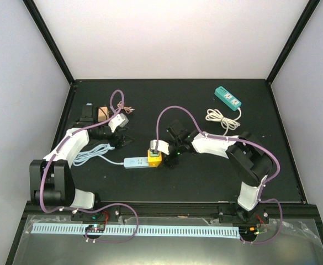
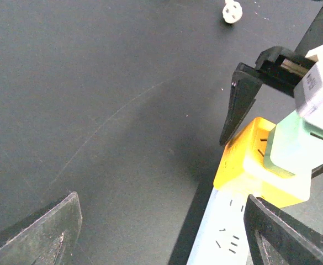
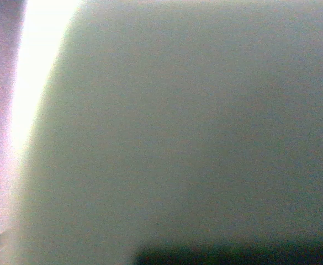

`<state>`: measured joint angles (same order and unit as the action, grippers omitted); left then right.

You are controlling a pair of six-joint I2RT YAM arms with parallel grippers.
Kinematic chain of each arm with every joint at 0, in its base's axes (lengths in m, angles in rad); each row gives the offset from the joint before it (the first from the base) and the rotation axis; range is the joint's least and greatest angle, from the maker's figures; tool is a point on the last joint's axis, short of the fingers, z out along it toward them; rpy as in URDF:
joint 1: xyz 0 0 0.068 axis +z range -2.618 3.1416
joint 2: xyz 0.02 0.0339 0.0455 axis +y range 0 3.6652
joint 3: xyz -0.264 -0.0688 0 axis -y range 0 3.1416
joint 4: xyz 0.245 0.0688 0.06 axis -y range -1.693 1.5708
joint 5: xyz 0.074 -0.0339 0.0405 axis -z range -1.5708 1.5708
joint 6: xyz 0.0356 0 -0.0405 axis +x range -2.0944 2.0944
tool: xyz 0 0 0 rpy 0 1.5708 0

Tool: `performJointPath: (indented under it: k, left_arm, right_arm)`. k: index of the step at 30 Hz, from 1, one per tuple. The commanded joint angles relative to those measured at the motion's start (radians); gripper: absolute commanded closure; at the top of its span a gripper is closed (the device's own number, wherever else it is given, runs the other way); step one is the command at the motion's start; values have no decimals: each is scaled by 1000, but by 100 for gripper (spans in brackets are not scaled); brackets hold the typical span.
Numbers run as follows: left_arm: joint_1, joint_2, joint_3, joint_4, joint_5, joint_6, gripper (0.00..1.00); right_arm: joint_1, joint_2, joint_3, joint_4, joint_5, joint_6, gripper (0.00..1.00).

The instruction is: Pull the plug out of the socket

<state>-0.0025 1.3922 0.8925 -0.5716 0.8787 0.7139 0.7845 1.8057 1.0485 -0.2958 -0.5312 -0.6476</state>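
The plug (image 2: 318, 88) stands upright in the top of the yellow socket block (image 2: 244, 165), seated and not yet out. The block itself sits on the end of the white power strip (image 2: 222, 240), which lies flat on the black table (image 2: 95, 83). My left gripper (image 2: 161, 221) is held off to the left of the block, short of it, fingers spread wide and holding nothing; the strip lies beyond them. I judge that this gripper is waiting clear of the strip: closing here would not grip it. My right gripper (image 1: 164, 150) reaches in from the other side of the block, with one black finger (image 2: 239, 105) slanting down beside the plug and another edge showing beyond it, so the plug is between them. Whether they press on it I cannot tell — my right wrist camera shows only a pale blur, very close. Well away from the block, toward the table's far right corner, a teal power strip (image 1: 228, 97) lies with a coiled white cord (image 1: 221, 117) — nothing plugged into it that I can see.
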Motion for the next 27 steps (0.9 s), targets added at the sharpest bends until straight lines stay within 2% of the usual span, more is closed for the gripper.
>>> performJointPath:
  k: [1, 8, 12, 20, 27]
  left_arm:
    - [-27, -38, -25, 62, 42, 60, 18]
    - [-98, -104, -87, 98, 56, 105, 18]
    - [-158, -153, -139, 172, 62, 97, 19]
    - [-272, -168, -182, 229, 29, 106, 22]
    - [-335, -150, -184, 254, -3, 107, 27]
  right_arm:
    - [-32, -72, -46, 115, -62, 23, 11]
    - [-89, -92, -117, 226, -213, 42, 11]
    - [-93, -91, -149, 281, -278, 49, 12]
    - [-91, -101, -227, 444, -328, 95, 14]
    - [-91, -81, -242, 529, -347, 131, 22]
